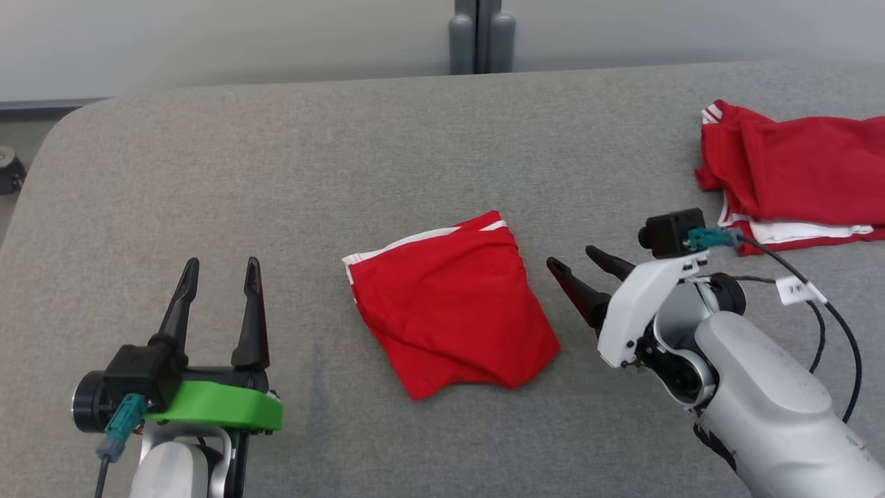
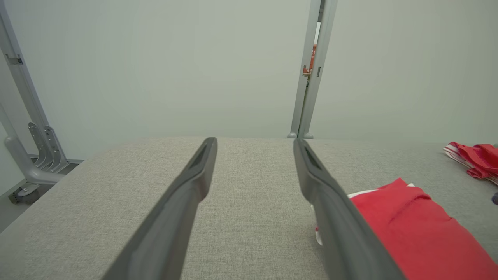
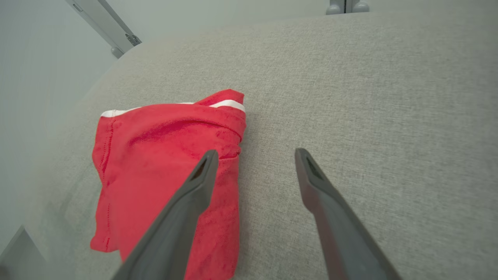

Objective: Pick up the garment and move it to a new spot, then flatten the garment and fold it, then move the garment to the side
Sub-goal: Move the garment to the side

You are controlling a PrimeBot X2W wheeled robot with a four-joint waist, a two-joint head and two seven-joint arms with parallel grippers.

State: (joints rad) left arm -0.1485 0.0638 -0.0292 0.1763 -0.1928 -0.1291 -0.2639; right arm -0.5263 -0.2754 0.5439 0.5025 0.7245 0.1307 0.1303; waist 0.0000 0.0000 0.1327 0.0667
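Note:
A red garment [image 1: 453, 304] with white trim lies folded into a compact shape in the middle of the grey table [image 1: 415, 138]. It also appears in the left wrist view as a red garment [image 2: 412, 229] at lower right, and in the right wrist view as a red garment [image 3: 163, 171] at left. My left gripper [image 1: 220, 264] stands open to the garment's left, well apart from it, with nothing between its fingers. Just right of the garment's edge, my right gripper [image 1: 574, 257] is open and points toward the cloth without holding it.
A pile of other red garments [image 1: 795, 173] with white trim lies at the table's far right, seen also as a red pile [image 2: 476, 159] in the left wrist view. The table's rounded left edge and a grey post [image 1: 480, 34] at the back border the surface.

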